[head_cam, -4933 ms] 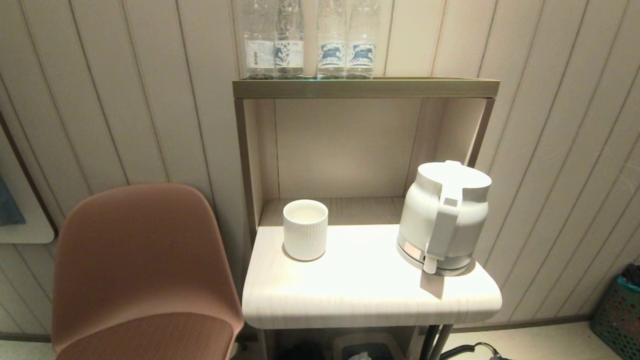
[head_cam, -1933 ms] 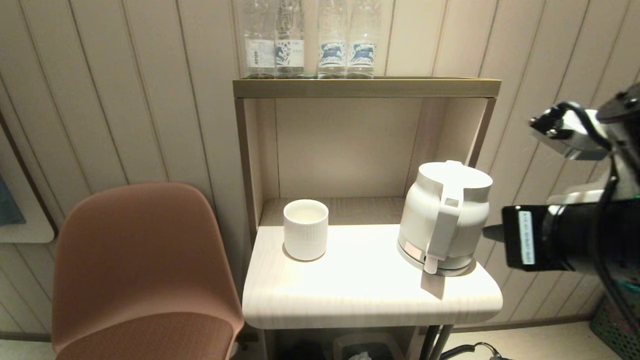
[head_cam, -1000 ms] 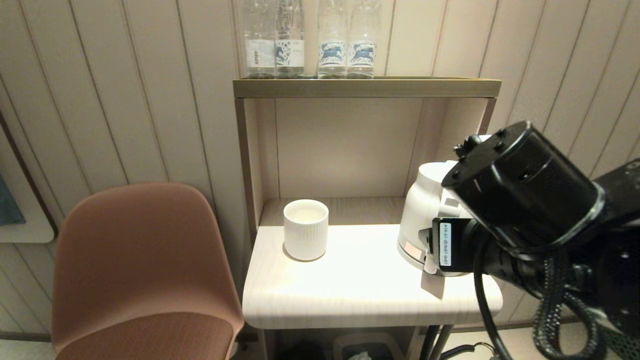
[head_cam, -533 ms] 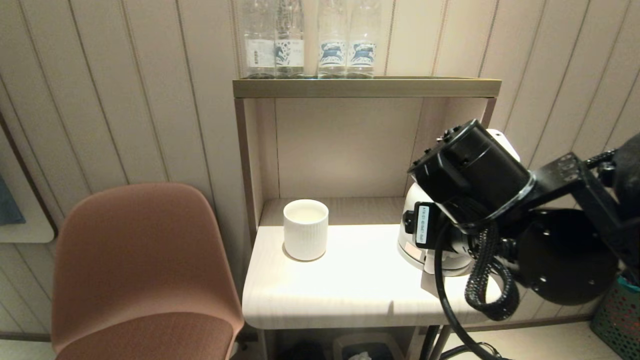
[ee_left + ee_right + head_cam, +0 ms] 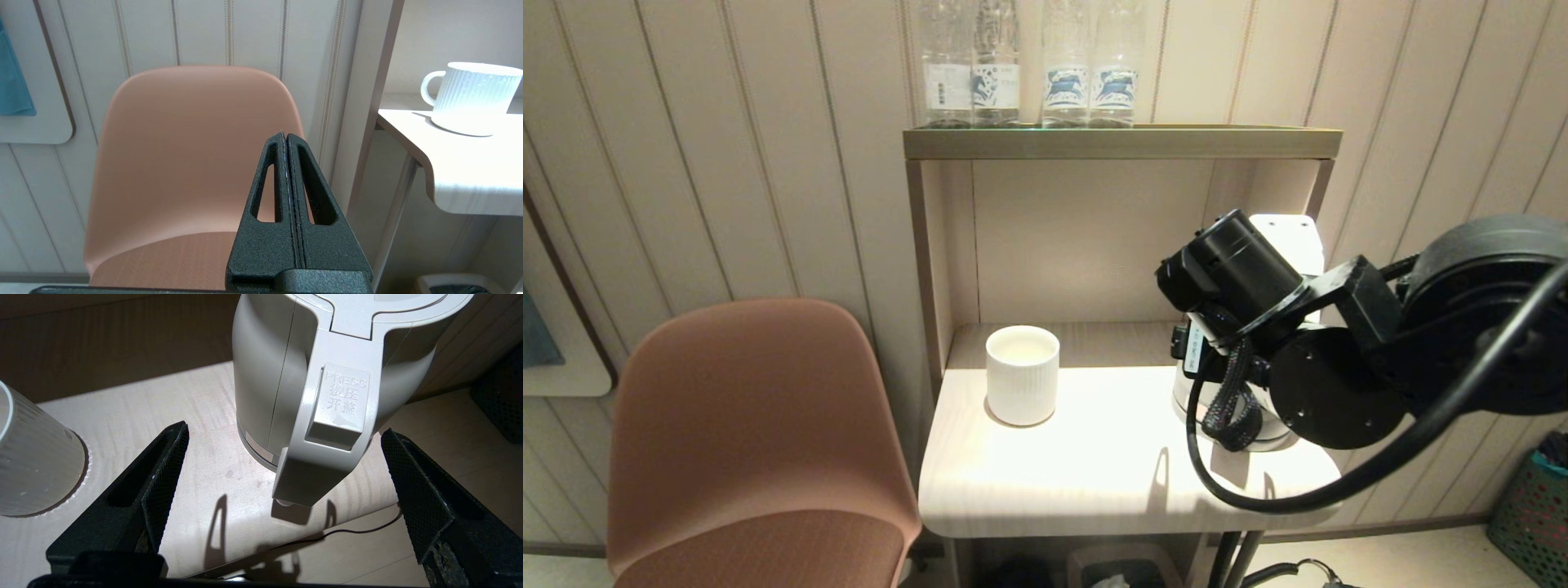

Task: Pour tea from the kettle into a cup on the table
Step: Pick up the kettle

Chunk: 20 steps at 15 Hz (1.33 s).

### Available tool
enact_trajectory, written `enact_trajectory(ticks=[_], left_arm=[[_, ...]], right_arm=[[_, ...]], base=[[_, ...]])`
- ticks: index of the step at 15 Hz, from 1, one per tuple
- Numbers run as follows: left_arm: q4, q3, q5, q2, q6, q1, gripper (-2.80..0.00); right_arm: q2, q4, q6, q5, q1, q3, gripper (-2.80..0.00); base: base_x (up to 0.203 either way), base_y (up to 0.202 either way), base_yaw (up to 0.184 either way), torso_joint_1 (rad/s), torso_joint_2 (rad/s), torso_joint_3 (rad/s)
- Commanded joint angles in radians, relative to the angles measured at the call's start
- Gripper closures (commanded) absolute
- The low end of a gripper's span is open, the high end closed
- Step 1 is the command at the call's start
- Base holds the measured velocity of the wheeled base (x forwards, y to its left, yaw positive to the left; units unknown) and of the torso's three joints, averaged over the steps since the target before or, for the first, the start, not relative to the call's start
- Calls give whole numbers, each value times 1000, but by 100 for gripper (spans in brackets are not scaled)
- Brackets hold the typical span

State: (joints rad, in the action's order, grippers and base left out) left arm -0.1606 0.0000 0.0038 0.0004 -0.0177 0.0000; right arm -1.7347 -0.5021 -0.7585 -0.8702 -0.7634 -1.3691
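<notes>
The white kettle (image 5: 261, 375) stands on its base at the right end of the pale wood table (image 5: 1094, 482). In the head view my right arm (image 5: 1241, 278) covers nearly all of it. My right gripper (image 5: 284, 433) is open wide, level with the kettle's loop handle (image 5: 327, 428). Its fingers stand one on each side and touch nothing. The ribbed white cup (image 5: 1022, 374) stands upright at the table's left end; the left wrist view shows a small handle on the cup (image 5: 474, 98). My left gripper (image 5: 284, 134) is shut and empty, low beside the table, facing the chair.
A pinkish-brown chair (image 5: 752, 425) stands against the table's left side. Several clear bottles (image 5: 1029, 65) stand on the brass-coloured shelf top (image 5: 1119, 143) above the kettle. A bin (image 5: 1123, 567) sits under the table, a green basket (image 5: 1531, 506) at the far right, and a cable (image 5: 367, 531) on the floor.
My right arm has come in from the right and swung its wrist round in front of the kettle, now covering it in the head view. Kettle and cup have not moved.
</notes>
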Motion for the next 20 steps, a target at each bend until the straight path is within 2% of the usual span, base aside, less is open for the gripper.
enact_trajectory(ticks=[1, 20], left_arm=[[-2, 0, 1, 0, -1, 0, 0], [0, 0, 1, 0, -1, 0, 0]], right_arm=[[0, -3, -2, -5, 3, 4, -280], [103, -4, -1, -24, 60, 113, -280]], base=[[0, 0, 0, 0, 0, 0], [0, 0, 0, 0, 0, 0]])
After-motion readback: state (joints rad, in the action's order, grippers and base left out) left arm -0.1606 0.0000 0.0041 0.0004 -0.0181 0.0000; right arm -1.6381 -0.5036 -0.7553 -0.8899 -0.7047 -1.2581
